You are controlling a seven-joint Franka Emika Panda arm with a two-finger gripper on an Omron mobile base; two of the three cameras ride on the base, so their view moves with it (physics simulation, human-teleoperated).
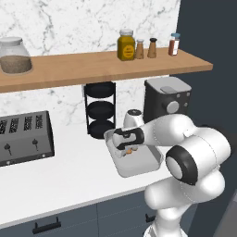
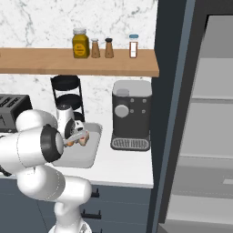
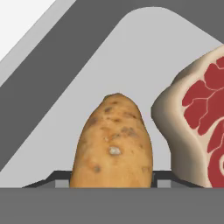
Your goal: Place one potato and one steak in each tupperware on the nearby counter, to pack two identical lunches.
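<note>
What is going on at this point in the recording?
The robot arm is reaching over a grey tupperware on the white counter, with its hand low inside it. In the hand view a potato sits between the fingertips, and a steak lies right beside it on the container floor. Whether the hand is gripping the potato or letting it go cannot be told. A toaster and a coffee machine stand nearby.

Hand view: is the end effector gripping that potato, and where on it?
Cannot be told. The potato sits between the end effector tips at its near end, inside the tupperware beside the steak; contact is not visible.
</note>
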